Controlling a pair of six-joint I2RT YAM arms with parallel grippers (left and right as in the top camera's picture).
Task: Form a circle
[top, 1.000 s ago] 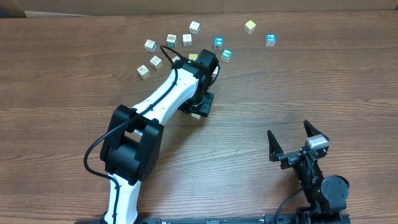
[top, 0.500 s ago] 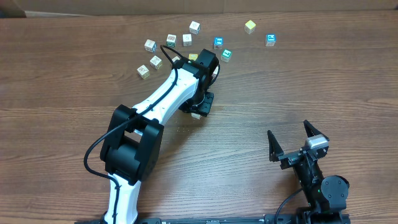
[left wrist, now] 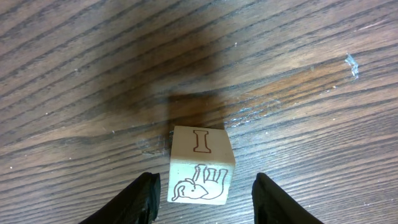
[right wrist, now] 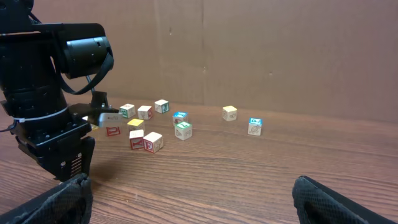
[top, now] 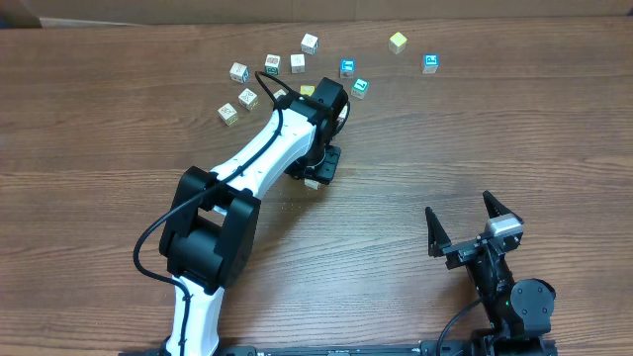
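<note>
Matt, grained wooden table [left wrist: 93, 74] under a smooth pale wooden cube [left wrist: 200, 165].

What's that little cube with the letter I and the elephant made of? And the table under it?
The cube looks like pale unpainted wood: matte faces, brown printed outlines. The table shows dark wood grain with a slight sheen; solid wood or a laminate print, I cannot tell.

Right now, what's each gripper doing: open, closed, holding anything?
Left gripper: open, jaws either side of the elephant block, with a gap on each side.
Right gripper: open, holding nothing.
</note>
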